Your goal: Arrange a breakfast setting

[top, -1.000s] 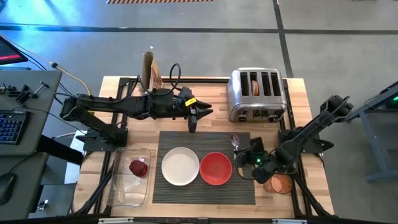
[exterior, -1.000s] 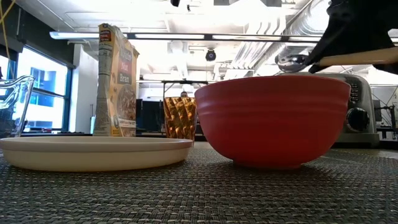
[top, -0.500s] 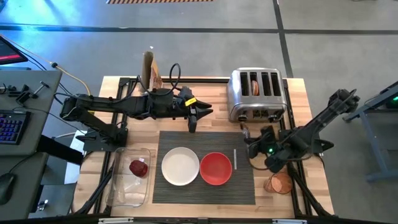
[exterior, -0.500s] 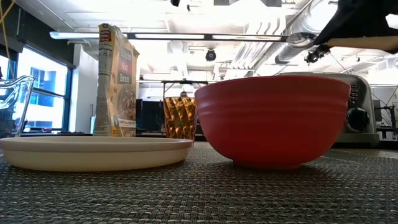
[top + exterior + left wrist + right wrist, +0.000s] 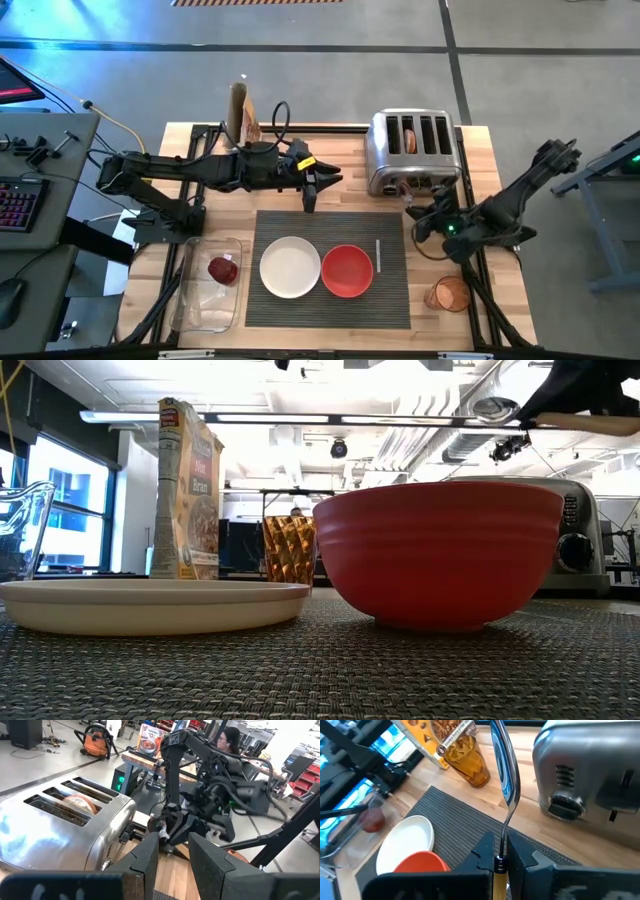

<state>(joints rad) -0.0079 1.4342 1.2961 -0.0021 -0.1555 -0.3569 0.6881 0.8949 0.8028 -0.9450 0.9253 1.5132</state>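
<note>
So the right gripper (image 5: pixel 501 857) is up in the air between the toaster (image 5: pixel 413 152) and the mat (image 5: pixel 331 268), fingers clamped tight on the spoon (image 5: pixel 504 775), bowl end pointing away from the wrist. In the low view the spoon floats way above the red bowl (image 5: pixel 438 552), touching nothing.

The toaster sits right behind that gripper, pretty close. There's a bagel half (image 5: pixel 410 139) poking out of one slot; the other slots look bare. An amber glass stands on the table past the mat's right edge.

On the mat: white plate (image 5: pixel 290 266) and red bowl side by side, just about touching, both with nothing in them. A clear tray (image 5: pixel 210 285) sits left of the mat with the dark red fruit (image 5: pixel 223 269) inside.

Back left there's a cereal box (image 5: pixel 187 490) and an amber glass (image 5: pixel 289 550) next to it.

The left gripper (image 5: pixel 309 195) hangs just behind the mat's back edge, fingers slightly apart, holding nothing.
</note>
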